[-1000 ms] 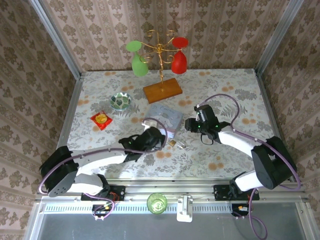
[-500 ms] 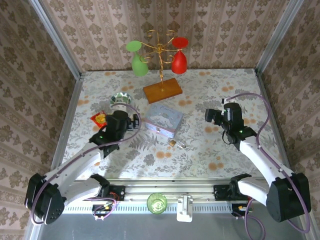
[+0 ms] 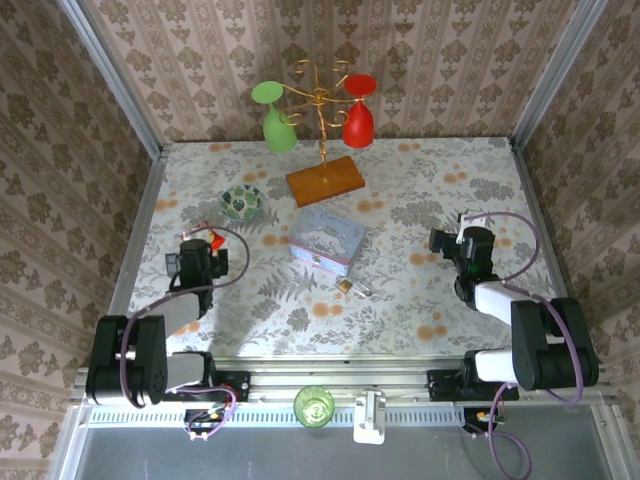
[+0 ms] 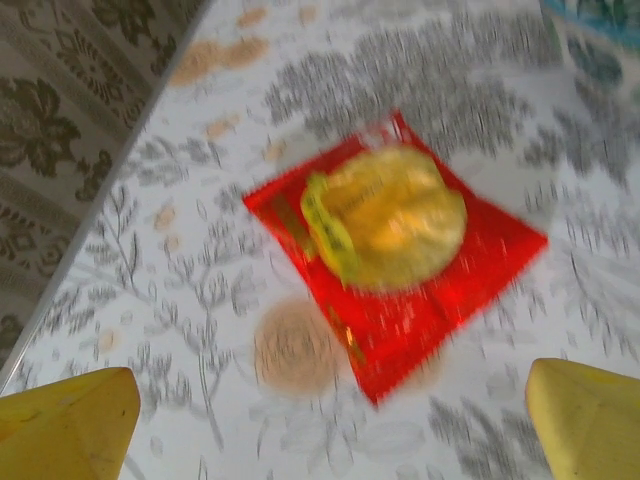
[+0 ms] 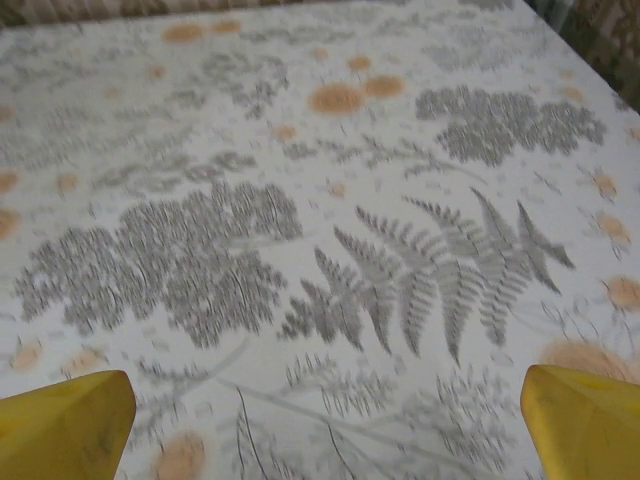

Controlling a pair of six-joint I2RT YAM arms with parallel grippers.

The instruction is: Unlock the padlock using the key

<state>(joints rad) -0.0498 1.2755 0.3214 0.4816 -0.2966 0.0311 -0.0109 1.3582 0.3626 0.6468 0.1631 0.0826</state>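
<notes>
The padlock lies near the pale blue tin, the key seemingly the sliver just beside it; both look tiny, hard, light and slippery, best pinched across their flat sides; left gripper and right gripper gape empty, well apart from them.

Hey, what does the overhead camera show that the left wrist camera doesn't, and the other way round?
Overhead camera: the padlock lying on the table just in front of the pale blue tin, and the glass stand with a green and a red glass hanging from it at the back. Left wrist camera: a close look at the red packet with its round yellow contents, and the left gripper open, yellow tips wide apart. Both: the red packet and the floral tablecloth.
</notes>
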